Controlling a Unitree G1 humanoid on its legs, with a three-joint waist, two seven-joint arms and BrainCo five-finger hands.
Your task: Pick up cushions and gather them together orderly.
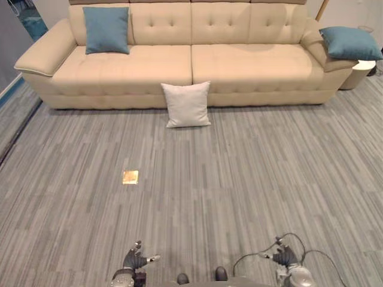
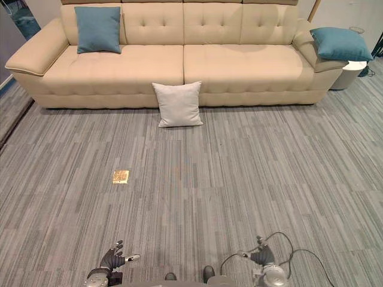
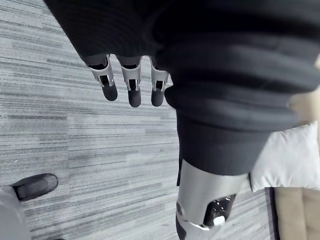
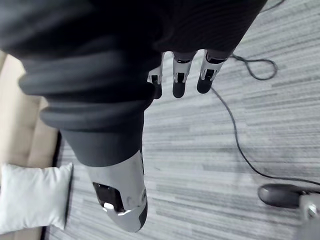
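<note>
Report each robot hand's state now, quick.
Left robot hand: open, holding nothing.
Right robot hand: open, holding nothing.

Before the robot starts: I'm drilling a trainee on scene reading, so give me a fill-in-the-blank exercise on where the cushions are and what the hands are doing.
1. The white cushion stands on the ____, leaning against the sofa.
2. The left blue cushion stands upright on the sofa; the right blue cushion lies on its ____.
3. The left hand and the right hand are both ____ and hold nothing.
Missing words: floor; armrest; open.
</note>
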